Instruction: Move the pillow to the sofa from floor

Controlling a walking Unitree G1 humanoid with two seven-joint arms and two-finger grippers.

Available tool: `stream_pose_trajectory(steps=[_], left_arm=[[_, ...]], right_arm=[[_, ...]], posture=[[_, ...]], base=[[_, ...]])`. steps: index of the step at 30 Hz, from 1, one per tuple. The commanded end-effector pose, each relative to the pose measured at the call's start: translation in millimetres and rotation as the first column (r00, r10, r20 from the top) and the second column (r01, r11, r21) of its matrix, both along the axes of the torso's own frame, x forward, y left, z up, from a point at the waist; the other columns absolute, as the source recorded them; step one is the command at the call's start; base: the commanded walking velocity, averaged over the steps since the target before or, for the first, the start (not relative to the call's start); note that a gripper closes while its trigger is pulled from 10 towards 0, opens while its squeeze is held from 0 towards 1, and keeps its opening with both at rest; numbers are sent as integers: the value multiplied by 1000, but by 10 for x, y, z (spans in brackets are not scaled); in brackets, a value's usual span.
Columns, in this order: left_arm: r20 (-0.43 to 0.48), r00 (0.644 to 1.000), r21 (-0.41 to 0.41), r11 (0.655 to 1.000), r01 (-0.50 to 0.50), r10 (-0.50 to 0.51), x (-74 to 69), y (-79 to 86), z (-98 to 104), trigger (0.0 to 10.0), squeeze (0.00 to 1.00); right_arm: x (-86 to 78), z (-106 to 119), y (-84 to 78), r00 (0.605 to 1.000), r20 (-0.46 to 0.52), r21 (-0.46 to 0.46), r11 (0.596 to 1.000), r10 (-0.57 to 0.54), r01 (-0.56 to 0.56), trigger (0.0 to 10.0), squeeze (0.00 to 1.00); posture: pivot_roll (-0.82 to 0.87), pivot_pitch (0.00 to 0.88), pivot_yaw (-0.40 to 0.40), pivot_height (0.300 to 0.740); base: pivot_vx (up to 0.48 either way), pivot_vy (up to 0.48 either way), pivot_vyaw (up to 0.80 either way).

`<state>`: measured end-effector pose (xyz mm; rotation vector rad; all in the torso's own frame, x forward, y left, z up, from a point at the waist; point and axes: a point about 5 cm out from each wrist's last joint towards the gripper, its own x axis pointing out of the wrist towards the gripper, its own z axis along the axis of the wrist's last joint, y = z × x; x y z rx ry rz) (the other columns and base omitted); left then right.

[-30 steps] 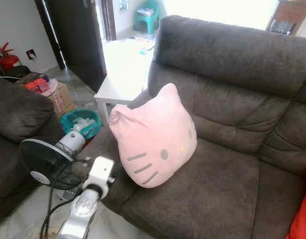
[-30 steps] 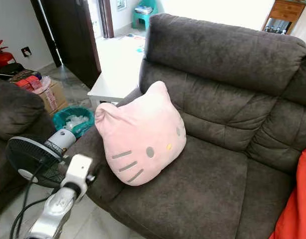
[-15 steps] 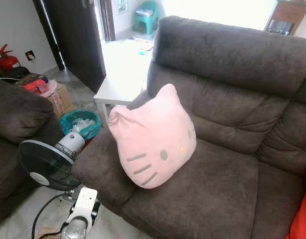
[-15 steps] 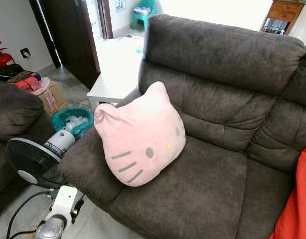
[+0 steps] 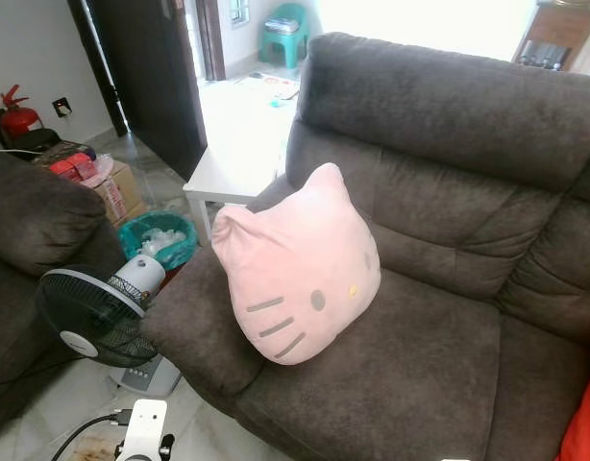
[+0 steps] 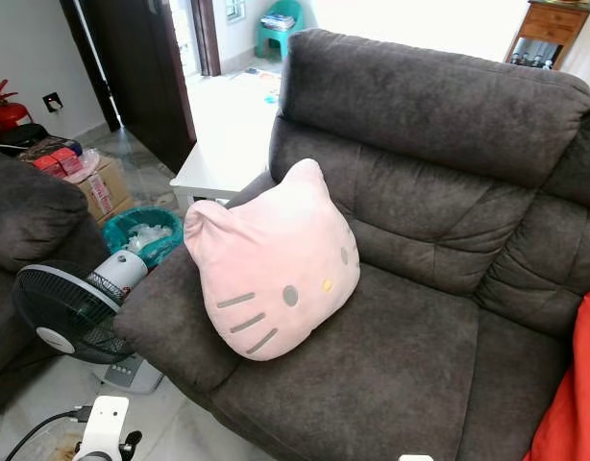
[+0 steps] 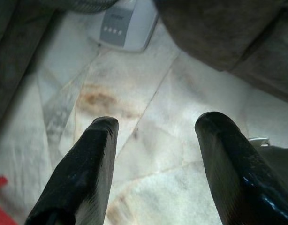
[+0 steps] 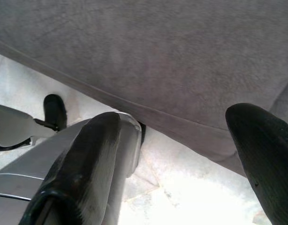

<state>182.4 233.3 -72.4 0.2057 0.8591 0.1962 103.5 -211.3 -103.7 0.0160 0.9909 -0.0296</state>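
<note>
While the pink cat pillow (image 5: 297, 274) sits on the brown sofa (image 5: 449, 192), it leans back against the sofa's back, close to the arm on the robot's left. Its face looks out, with gray whiskers, a dark eye and a yellow nose. Nothing is holding it.

Down low, the left gripper (image 7: 155, 164) hangs over the pale stone floor (image 7: 148, 131). Its two black fingers (image 7: 83, 173) are wide apart and hold nothing. A white fan base (image 7: 125, 26) stands on the floor ahead of it.

Above the sofa's front edge, the right gripper (image 8: 181, 168) also has its fingers spread apart and holds nothing.

Beside the sofa stands a black fan (image 5: 88, 312). Behind it are a green bin (image 5: 159, 235), a white table (image 5: 228, 173) and a red fire extinguisher (image 5: 16, 117).
</note>
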Motion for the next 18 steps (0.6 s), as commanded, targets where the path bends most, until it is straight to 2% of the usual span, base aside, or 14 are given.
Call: stream_pose_trajectory(steps=[1, 8, 18], left_arm=[[-19, 999, 3, 999, -38, 38, -62, 55, -22, 10000, 0], [-26, 999, -14, 999, -44, 44, -63, 9, -38, 10000, 0], [-75, 997, -41, 999, -22, 19, -69, -119, -86, 10000, 0]], right_arm=[[-24, -13, 28, 1000, -11, 15, 1000, 4, -3, 10000, 0], [-19, -16, 51, 998, -23, 17, 998, 57, -57, 10000, 0], [-16, -7, 4, 998, -22, 6, 998, 57, -56, 10000, 0]], posture=[[74, 0, -28, 740], [67, 0, -31, 740], [54, 0, -42, 740]], base=[[0, 0, 0], [0, 0, 0], [0, 0, 0]])
